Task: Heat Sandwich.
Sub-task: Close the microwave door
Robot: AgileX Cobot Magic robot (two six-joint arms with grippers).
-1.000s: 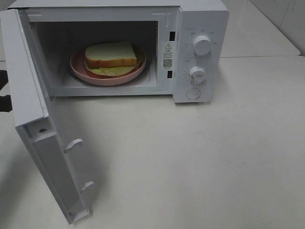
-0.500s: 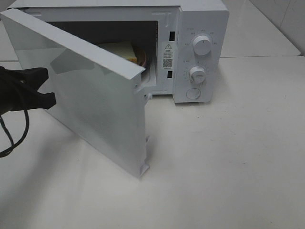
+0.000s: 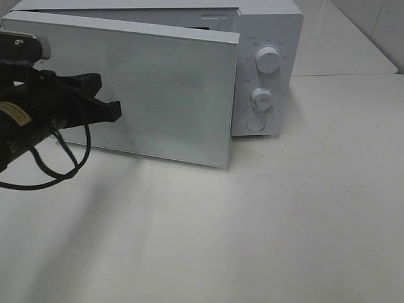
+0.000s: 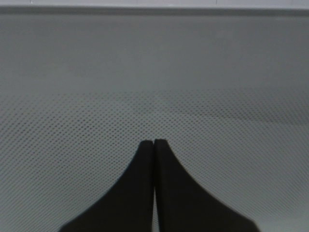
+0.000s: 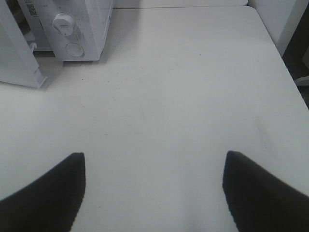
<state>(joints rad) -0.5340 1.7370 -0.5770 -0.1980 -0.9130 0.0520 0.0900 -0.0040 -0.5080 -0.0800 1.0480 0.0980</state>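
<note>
Left jaws together at microwave door (image 3: 158,95), right jaws apart over table (image 5: 169,96)

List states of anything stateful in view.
microwave door: almost closed, free edge ajar from the body
left hand: shut, empty, tips at the door's outer face
right hand: open, empty, above the table

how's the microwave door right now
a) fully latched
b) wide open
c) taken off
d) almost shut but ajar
d: the door covers most of the opening, but its free edge stands out from the microwave beside the dials, with the shut left tool at its front.
</note>
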